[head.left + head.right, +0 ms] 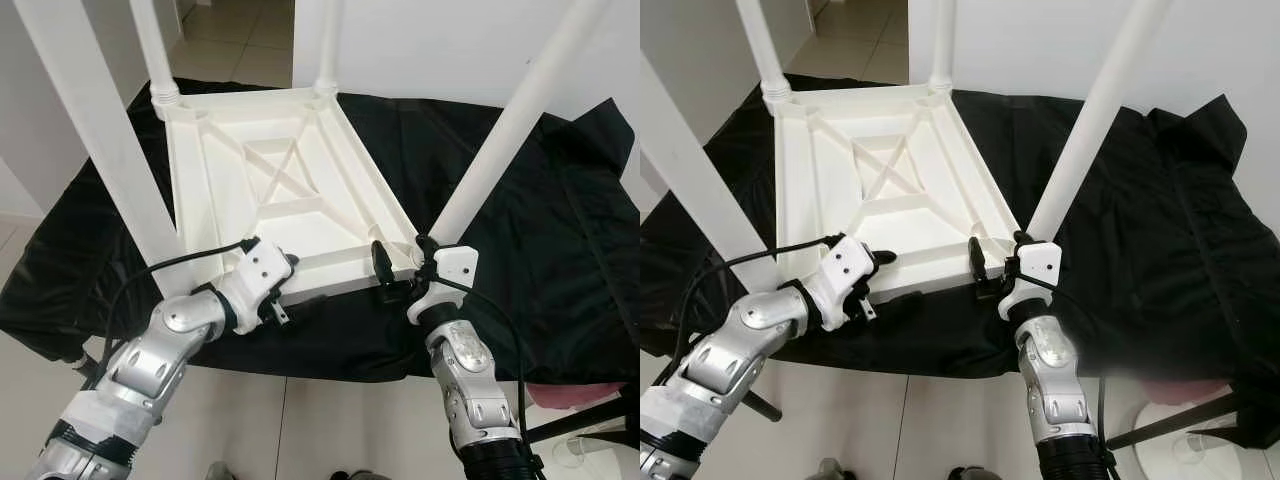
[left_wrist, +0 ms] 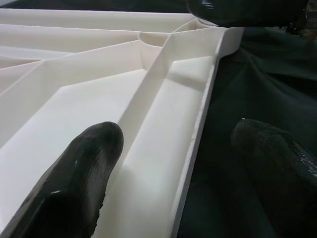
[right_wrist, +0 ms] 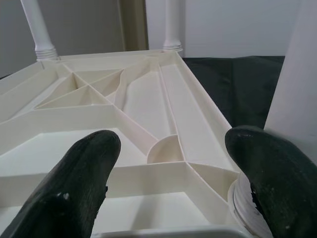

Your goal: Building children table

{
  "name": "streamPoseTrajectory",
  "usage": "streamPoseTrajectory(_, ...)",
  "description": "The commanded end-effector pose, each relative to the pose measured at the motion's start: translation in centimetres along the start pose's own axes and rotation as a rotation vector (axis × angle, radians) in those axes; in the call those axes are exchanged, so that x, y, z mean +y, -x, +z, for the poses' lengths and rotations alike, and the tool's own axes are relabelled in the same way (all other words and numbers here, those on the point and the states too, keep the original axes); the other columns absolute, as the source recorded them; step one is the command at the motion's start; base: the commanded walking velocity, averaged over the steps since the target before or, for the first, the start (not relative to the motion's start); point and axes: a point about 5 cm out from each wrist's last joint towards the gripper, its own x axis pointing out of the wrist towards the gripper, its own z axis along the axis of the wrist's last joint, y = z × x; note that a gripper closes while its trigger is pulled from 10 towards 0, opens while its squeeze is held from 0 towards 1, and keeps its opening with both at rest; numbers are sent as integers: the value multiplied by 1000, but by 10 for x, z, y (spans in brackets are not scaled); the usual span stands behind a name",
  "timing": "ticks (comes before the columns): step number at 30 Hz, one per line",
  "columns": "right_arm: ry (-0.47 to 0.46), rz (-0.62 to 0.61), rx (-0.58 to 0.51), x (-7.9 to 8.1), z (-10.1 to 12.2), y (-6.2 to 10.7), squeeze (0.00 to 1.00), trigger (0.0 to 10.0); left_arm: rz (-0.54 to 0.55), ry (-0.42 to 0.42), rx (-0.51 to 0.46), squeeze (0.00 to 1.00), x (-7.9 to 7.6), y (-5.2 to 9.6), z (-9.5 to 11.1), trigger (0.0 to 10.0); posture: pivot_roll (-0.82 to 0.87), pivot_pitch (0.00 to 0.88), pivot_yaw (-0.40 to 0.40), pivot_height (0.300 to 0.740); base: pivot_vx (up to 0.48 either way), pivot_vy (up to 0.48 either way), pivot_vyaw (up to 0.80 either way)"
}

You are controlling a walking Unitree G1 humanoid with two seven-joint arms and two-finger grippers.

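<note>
head eyes: high, looking down | wrist views: close, low, along table underside

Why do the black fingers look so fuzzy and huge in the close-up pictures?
In both wrist views the fingers sit right against the lens, so they blur while the white table stays sharp. The eye views are evenly lit and crisp; the black cloth swallows detail.

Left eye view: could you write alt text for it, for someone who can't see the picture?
A white plastic children's table lies upside down on a black cloth, its four white legs pointing up. Two silver robot arms reach its near edge: the left claw straddles the rim, and the right claw is open by the near right leg.
</note>
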Motion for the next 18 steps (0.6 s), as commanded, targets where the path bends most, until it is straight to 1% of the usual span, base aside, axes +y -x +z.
streamPoseTrajectory(1, 13, -175, 10, -32, -2, 10, 0, 10000, 49, -12, 27, 0, 13, 9, -3, 10000, -25, 114, -36, 740, 0, 0, 0)
streamPoseTrajectory(4, 7, -183, 15, -32, -4, 12, 0, 10000, 49, -10, 22, 0, 14, 8, -2, 10000, -28, 114, -31, 740, 0, 0, 0)
streamPoseTrajectory(6, 16, -146, 8, -27, -3, 10, 0, 10000, 29, -9, 9, 0, 11, 6, -1, 10000, -30, 114, -27, 740, 0, 0, 0)
streamPoseTrajectory(8, 19, -134, 7, -26, -3, 10, 0, 10000, 25, -9, 6, 0, 11, 6, -1, 10000, -30, 114, -27, 740, 0, 0, 0)
streamPoseTrajectory(11, 19, -84, 11, -20, -4, 7, 0, 10000, 8, -4, -4, 0, 4, 4, -1, 10000, -28, 113, -27, 740, 0, 0, 0)
streamPoseTrajectory(13, 33, -5, 27, -12, -6, 6, 0, 10000, 3, 10, -16, 0, -2, 4, 0, 10000, -23, 114, -29, 740, 0, 0, 0)
streamPoseTrajectory(15, 42, 101, 48, -2, -8, 5, 0, 10000, -16, 37, -32, 0, -10, 4, 2, 10000, -18, 115, -33, 740, 0, 0, 0)
streamPoseTrajectory(16, 42, 101, 48, -2, -8, 5, 0, 10000, -16, 37, -32, 0, -10, 4, 2, 10000, -18, 115, -33, 740, 0, 0, 0)
streamPoseTrajectory(17, 32, 183, 65, 6, -9, 4, 0, 10000, -56, 65, -37, 0, -23, 5, 1, 10000, -9, 115, -39, 740, 0, 0, 0)
streamPoseTrajectory(18, 32, 183, 65, 6, -9, 4, 0, 10000, -56, 65, -37, 0, -23, 5, 1, 10000, -9, 115, -39, 740, 0, 0, 0)
